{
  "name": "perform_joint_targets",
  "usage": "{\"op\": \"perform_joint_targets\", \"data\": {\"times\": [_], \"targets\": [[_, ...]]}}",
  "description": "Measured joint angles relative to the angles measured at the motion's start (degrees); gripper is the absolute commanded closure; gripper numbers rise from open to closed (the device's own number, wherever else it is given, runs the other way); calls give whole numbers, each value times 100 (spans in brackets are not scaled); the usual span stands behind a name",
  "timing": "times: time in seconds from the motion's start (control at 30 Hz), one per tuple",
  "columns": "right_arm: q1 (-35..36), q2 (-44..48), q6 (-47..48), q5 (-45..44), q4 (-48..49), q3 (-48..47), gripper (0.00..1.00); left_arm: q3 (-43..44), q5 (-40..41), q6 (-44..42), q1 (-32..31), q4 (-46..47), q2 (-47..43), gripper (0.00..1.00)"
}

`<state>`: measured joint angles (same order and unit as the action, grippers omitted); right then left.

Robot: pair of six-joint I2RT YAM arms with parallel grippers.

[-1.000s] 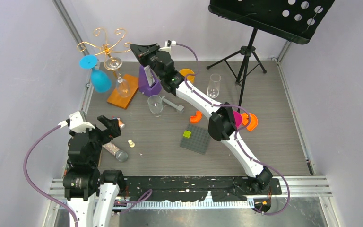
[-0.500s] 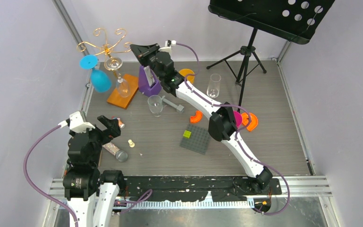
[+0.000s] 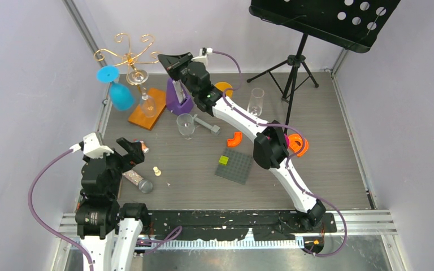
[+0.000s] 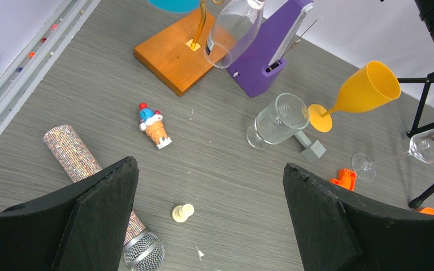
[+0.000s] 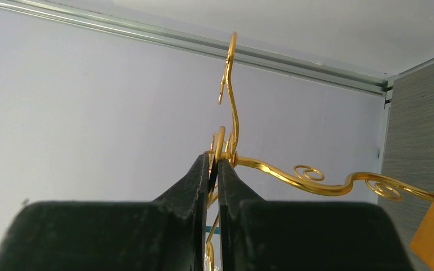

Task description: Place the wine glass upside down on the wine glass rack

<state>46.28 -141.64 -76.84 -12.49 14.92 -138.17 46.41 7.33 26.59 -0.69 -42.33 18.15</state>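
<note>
My left pincer hangs wide and empty above the tabletop, I'd say parked out of the way. Further along, the rack carries a blue glass and the wine glass, both bowl-down with their feet caught in the wire arms, so the placing looks done. My right pincer is pinched narrow, tips at the outer end of one of the rack's wire arms. It nips the wire, perhaps to steady it.
</note>
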Motion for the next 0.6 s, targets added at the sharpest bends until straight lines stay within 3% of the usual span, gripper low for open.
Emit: {"op": "perform_joint_targets", "data": {"times": [0.6], "targets": [[9,160,487,-59,55,223,95,0,0,4,0,0,0,4]]}}
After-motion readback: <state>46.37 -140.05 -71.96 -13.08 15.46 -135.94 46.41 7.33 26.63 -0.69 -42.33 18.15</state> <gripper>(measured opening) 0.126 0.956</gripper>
